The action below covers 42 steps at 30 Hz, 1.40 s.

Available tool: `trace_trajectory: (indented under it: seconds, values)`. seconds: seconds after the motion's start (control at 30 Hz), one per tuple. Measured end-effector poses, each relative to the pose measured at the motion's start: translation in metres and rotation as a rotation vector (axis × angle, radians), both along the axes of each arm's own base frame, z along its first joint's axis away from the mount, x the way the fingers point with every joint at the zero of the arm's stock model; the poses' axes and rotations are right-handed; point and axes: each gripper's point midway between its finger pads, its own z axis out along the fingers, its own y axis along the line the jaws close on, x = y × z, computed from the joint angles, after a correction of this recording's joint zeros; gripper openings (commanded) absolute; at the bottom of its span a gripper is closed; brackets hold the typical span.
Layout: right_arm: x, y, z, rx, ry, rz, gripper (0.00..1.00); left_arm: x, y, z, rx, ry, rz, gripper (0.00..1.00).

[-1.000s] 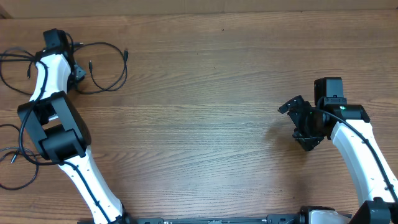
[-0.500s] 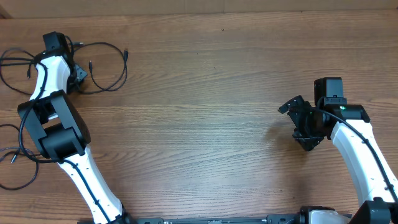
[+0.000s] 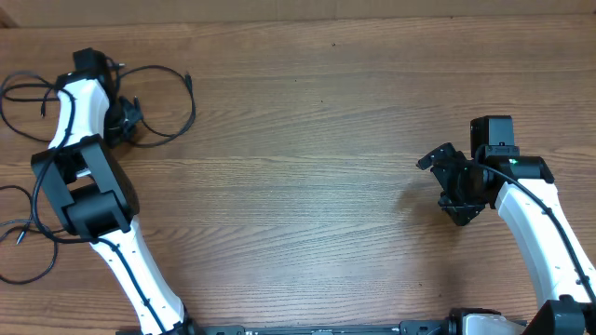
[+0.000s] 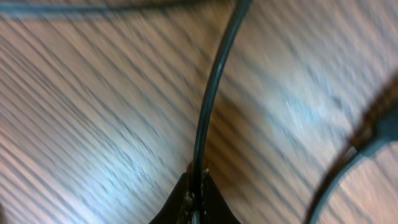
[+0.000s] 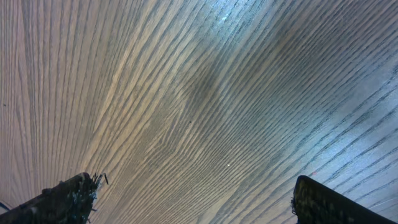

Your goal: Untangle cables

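Thin black cables lie at the table's far left. One loose loop (image 3: 194,112) spreads to the right of my left arm, another (image 3: 5,107) curls by the left edge, and a third with a small plug (image 3: 19,238) lies lower down. My left gripper (image 3: 126,121) is shut on one cable (image 4: 208,106), which runs straight up from the pinched jaws (image 4: 196,199). A second cord (image 4: 348,162) curves at the right of the left wrist view. My right gripper (image 3: 452,186) hangs open over bare wood, far from the cables, with nothing between its fingers (image 5: 196,202).
The wooden table (image 3: 307,167) stretches between the two arms. The left arm's white links (image 3: 84,186) and its thicker black cable cross over the cable area. The table's back edge (image 3: 298,20) runs just behind the loops.
My left gripper has closed on a cable and shifted a little to the right, dragging the nearby loop with it. The right arm has not moved.
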Motion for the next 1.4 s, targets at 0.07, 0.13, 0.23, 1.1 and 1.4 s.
trace_trajectory:
  seconds: [0.07, 0.13, 0.23, 1.1, 1.4]
  values:
    - [0.000, 0.000, 0.000, 0.000, 0.000, 0.000, 1.00, -0.003, -0.009, 0.000, -0.014, 0.019, -0.007, 0.04]
    - [0.000, 0.000, 0.000, 0.000, 0.000, 0.000, 1.00, -0.004, -0.017, 0.000, -0.023, 0.034, -0.017, 0.04]
    - [0.000, 0.000, 0.000, 0.000, 0.000, 0.000, 1.00, -0.008, -0.024, 0.000, -0.044, 0.054, -0.026, 0.04]
    - [0.000, 0.000, 0.000, 0.000, 0.000, 0.000, 1.00, -0.084, -0.074, 0.240, -0.092, -0.282, -0.032, 1.00]
    - [0.000, 0.000, 0.000, 0.000, 0.000, 0.000, 1.00, -0.114, -0.097, 0.286, -0.121, -0.435, -0.088, 0.99]
